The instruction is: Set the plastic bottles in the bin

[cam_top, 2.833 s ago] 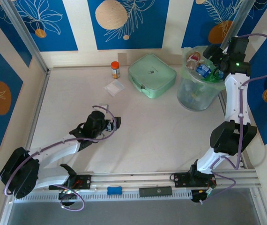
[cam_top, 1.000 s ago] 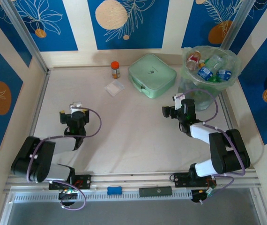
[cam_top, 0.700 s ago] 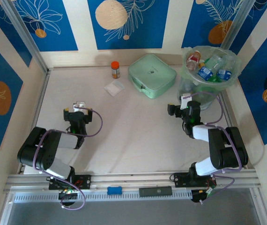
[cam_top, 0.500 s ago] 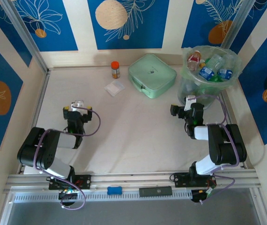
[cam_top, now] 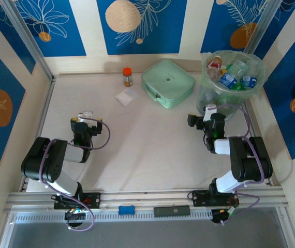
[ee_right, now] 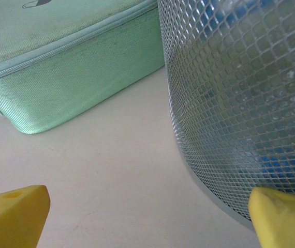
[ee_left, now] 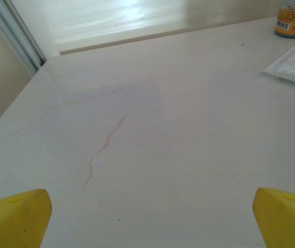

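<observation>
Lying heaped in the tall round translucent green-lined bin (cam_top: 209, 106), small blue-labelled plastic bottles (cam_top: 225, 80) show from above. Left wrist: left gripper (ee_left: 150, 219) wide apart, empty, over white table (ee_left: 163, 129). Right wrist: right gripper (ee_right: 148, 217) likewise apart beside the bin.

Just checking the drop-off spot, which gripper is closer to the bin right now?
Right. The right gripper sits low, close beside the bin at its near wall; the left gripper is far off on the table's left side.

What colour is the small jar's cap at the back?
The cap is orange; top view shows it best.
</observation>
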You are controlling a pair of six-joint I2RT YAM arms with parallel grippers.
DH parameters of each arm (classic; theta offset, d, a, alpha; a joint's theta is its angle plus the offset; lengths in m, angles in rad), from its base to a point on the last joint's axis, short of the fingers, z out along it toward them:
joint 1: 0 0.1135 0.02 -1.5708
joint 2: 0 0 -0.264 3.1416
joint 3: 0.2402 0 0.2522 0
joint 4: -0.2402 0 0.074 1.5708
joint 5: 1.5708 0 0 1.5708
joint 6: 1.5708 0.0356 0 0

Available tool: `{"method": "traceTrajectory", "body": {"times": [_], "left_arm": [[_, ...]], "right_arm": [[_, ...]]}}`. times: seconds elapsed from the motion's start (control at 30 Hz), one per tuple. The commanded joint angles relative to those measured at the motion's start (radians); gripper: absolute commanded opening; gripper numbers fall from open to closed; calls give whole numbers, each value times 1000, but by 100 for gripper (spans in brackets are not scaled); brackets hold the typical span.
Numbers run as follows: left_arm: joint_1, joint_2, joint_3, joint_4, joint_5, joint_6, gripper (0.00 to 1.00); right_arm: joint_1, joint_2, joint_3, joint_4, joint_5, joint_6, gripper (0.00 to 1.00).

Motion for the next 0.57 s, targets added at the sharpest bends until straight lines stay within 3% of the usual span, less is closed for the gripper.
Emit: {"method": "traceTrajectory", "body": {"times": [0.0,0.53], "left_arm": [[7,8,21,5,20,-14,99],[7,6,21,3,22,-15,99]], "right_arm": [[-1,1,-4,35,-14,5,99],[-1,0,-4,35,-17,7,99]]}}
